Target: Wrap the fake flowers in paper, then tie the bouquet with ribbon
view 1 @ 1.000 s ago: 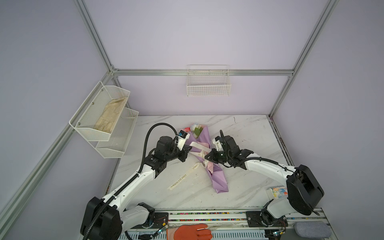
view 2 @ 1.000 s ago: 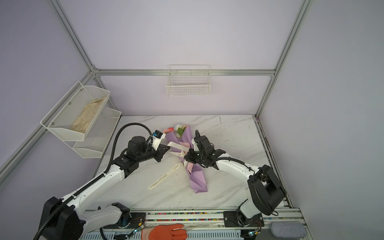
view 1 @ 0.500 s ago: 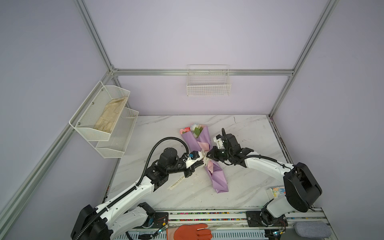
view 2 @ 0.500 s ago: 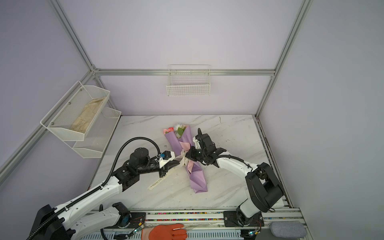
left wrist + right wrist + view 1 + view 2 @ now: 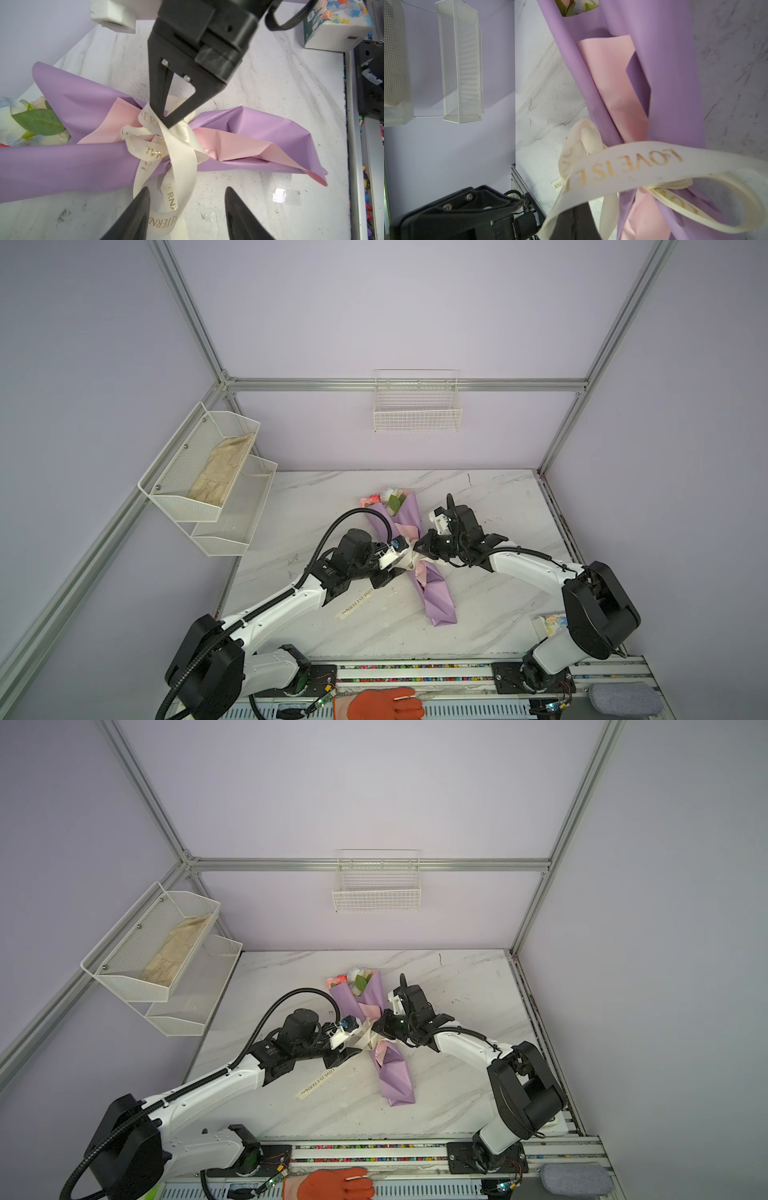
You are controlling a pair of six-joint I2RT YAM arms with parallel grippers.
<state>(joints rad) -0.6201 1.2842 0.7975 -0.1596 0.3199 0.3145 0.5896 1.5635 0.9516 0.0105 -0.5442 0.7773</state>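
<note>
The bouquet (image 5: 434,593) (image 5: 395,1073) lies on the marble table in lilac paper with a pink inner face (image 5: 228,143). The fake flowers (image 5: 384,499) (image 5: 35,122) poke out at its far end. A cream lettered ribbon (image 5: 178,145) (image 5: 623,164) is knotted round its waist, and one tail (image 5: 355,605) trails on the table. My left gripper (image 5: 187,207) (image 5: 405,568) is open beside the knot, with a ribbon loop against one finger (image 5: 139,209). My right gripper (image 5: 166,121) (image 5: 417,545) is shut on the ribbon at the knot; in the right wrist view the ribbon hides the tips of its fingers (image 5: 577,218).
A tissue box (image 5: 332,22) (image 5: 550,624) stands at the table's front right. Two wire shelves (image 5: 208,481) hang on the left wall and a wire basket (image 5: 417,406) on the back wall. An orange glove (image 5: 382,703) rests on the front rail.
My left gripper came in from the bouquet's upper left to the knot and opened, letting go of the ribbon. My right gripper stayed shut on the ribbon.
</note>
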